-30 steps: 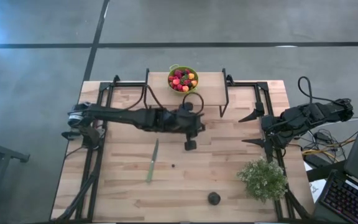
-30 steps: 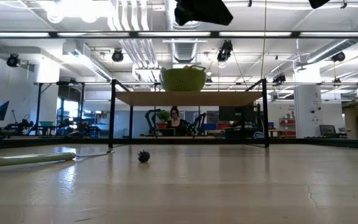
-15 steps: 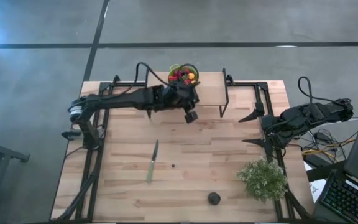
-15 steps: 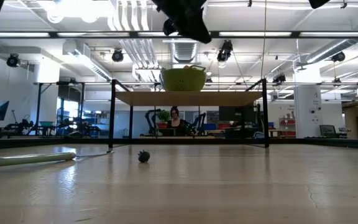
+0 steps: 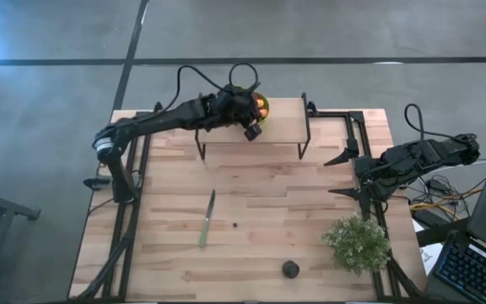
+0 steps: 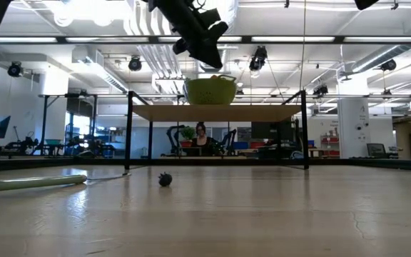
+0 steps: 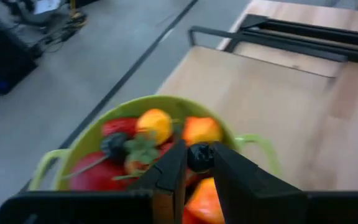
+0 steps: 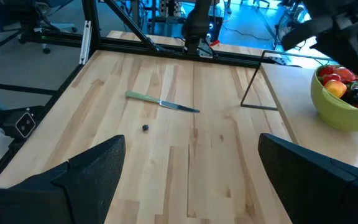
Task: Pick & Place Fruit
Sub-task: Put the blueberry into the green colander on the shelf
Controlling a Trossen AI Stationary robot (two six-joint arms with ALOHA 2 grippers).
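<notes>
A green bowl (image 7: 92,155) of red, orange, yellow and dark fruit stands on a raised wooden shelf (image 5: 285,118) at the table's far edge. My left gripper (image 7: 197,163) hangs just above the bowl (image 6: 210,91), shut on a small dark berry (image 7: 199,155). A tiny dark fruit (image 5: 234,225) and a bigger dark round one (image 5: 290,268) lie on the tabletop. My right gripper (image 8: 191,180) waits open at the table's right edge, with nothing between its fingers. My left gripper pinches the small dark berry (image 7: 200,153) between its two fingertips (image 7: 174,167), at their free ends. The fingers slant down toward the right. The berry is lifted clear and hangs over the fruit in the bowl.
A green-handled knife (image 5: 207,218) lies left of the table's middle. A bushy pale-green plant (image 5: 358,243) stands at the near right. The shelf's dark metal legs (image 6: 128,132) rise from the table. Beyond the table, a person (image 6: 202,135) sits in the room.
My left gripper has swung from above the table's middle toward the far edge, rising a little, and now hangs over the bowl on the shelf. It has stayed shut.
</notes>
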